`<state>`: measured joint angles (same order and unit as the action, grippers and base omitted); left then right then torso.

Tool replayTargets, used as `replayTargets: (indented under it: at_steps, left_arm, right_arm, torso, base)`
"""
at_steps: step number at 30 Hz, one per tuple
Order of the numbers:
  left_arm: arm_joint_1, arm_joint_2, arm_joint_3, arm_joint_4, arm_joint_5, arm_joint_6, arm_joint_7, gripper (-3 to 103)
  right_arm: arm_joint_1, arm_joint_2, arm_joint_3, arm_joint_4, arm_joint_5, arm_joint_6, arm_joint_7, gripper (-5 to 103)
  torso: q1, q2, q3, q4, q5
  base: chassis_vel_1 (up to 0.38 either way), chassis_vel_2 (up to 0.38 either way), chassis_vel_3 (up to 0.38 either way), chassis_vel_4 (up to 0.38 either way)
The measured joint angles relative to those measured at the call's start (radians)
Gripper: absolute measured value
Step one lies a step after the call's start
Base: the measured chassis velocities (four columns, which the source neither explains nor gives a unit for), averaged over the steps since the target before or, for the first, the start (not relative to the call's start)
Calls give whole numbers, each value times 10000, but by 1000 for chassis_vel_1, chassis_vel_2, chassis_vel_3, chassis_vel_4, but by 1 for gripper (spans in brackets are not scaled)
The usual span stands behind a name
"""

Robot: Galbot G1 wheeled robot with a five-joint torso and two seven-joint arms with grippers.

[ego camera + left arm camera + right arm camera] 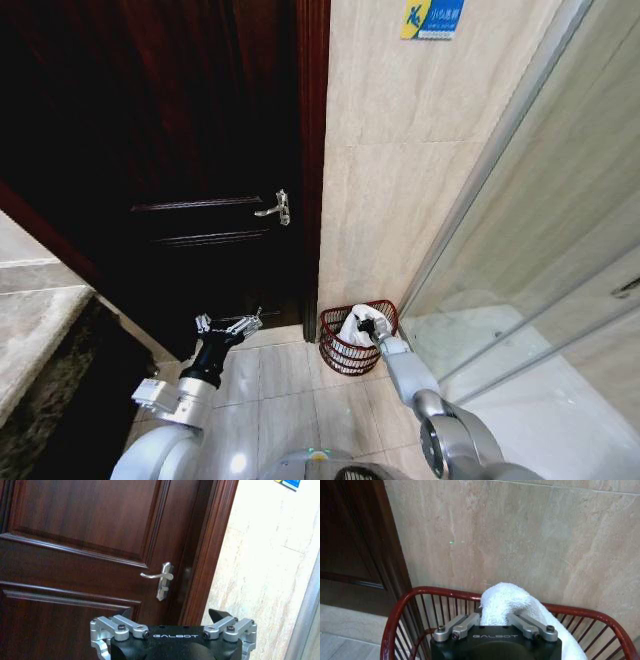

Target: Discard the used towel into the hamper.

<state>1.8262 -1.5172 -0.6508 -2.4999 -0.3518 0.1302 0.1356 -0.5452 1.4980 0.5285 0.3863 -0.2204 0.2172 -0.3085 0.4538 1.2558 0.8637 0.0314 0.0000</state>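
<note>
The hamper [345, 355] is a small red-brown wire basket on the floor against the beige wall, beside the door frame. A white towel [351, 326] sits bunched up, mostly inside it. My right gripper [368, 326] is just above the hamper's opening, shut on the towel. In the right wrist view the towel [506, 597] bulges up between the fingers [462, 624] of my right gripper [496, 613], with the hamper's rim [437, 591] curving around below. My left gripper [228, 326] hovers open to the left, in front of the door, holding nothing.
A dark wooden door [180, 150] with a metal lever handle [276, 209] stands shut on the left. In the left wrist view the left gripper [172, 615] faces that handle [162, 578]. A glass shower partition [530, 260] rises on the right. A stone counter edge [40, 320] lies far left.
</note>
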Motion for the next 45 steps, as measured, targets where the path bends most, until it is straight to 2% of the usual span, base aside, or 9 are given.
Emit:
replayTargets:
  at_steps: [2,4,7,9,12,24,39,42,45]
  left_arm:
    - [0,0,0,0,0,0,0,100]
    - [0,0,0,0,0,-1,0,100]
    - [0,1,0,0,0,0,0,100]
    - [0,1,0,0,-1,-1,0,100]
    - [0,0,0,0,0,-1,0,100]
    - [-1,0,-1,0,0,-1,0,100]
    - [0,0,0,0,0,-1,0,100]
    - [0,1,0,0,0,0,0,100]
    - [0,0,0,0,0,-1,0,100]
  right_arm:
    - [-95,-44,-14,123,-26,19,-209,20]
    - [-155,-76,-39,181,-58,29,-265,20]
    - [-279,-142,-34,239,-136,156,-442,37]
    - [-304,-149,-31,268,-170,186,-468,37]
    - [-430,-241,12,428,-773,266,-633,58]
    - [-588,-269,124,661,-1228,462,-746,96]
    - [-878,-215,172,1071,-1164,544,-658,100]
    - [-1252,-311,108,1743,-765,538,-406,100]
    - [-1891,-455,-133,2880,483,384,255,100]
  torso:
    - [0,0,0,2,1]
    - [0,0,0,0,0]
    - [0,0,0,-1,0]
    - [0,0,0,-1,0]
    - [-1,0,0,0,1]
    - [-1,0,-1,0,0]
    - [0,0,0,1,1]
    - [0,0,0,0,1]
    - [-1,0,-1,-2,-2]
  base:
    - [0,0,0,0]
    - [0,0,0,0]
    - [0,0,0,0]
    - [0,0,0,0]
    - [0,0,0,0]
    - [0,0,0,0]
    - [0,0,0,0]
    - [0,0,0,0]
    - [0,0,0,0]
